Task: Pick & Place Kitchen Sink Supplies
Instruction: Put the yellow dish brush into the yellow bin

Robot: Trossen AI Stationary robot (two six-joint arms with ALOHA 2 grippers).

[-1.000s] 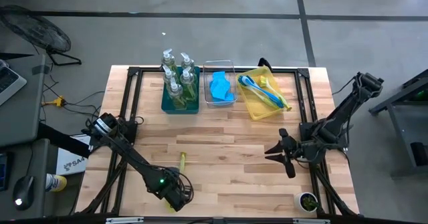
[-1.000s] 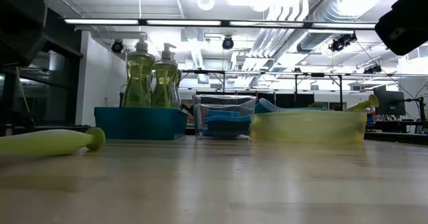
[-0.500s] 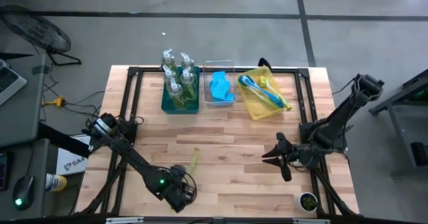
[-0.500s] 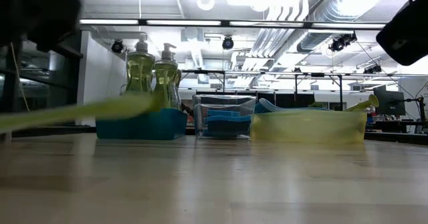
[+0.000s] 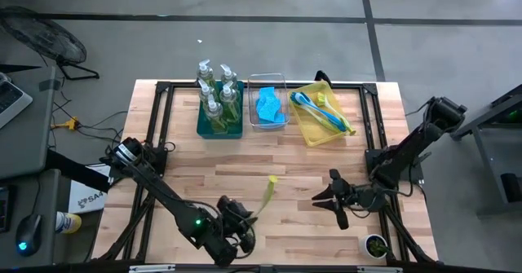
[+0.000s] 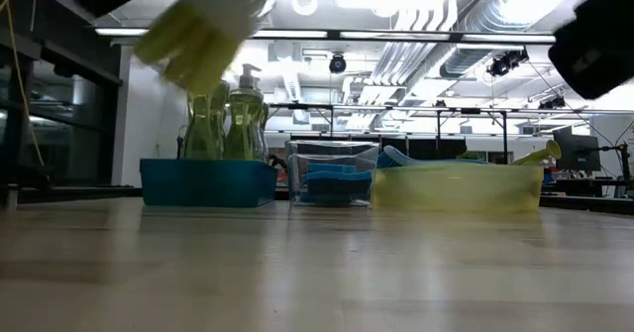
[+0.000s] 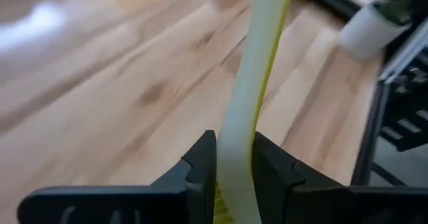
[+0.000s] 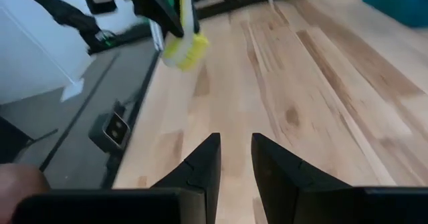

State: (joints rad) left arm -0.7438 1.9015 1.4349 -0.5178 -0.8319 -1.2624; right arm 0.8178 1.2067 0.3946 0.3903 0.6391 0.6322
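High view: yellow-green dish brush (image 5: 266,197), flat on the desk (image 5: 310,167) a second ago, is now lifted, clamped in the left gripper (image 5: 243,221) near the front edge. Right gripper (image 5: 326,201) hovers empty, fingers narrowly apart. Probably headed for the right gripper; pick done, place pending.

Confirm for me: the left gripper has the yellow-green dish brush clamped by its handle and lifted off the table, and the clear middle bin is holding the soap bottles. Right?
Not quite. The left gripper does hold the yellow-green dish brush by its handle, off the table, but the clear middle bin holds blue sponges. The soap bottles stand in the teal bin, as the high view shows.
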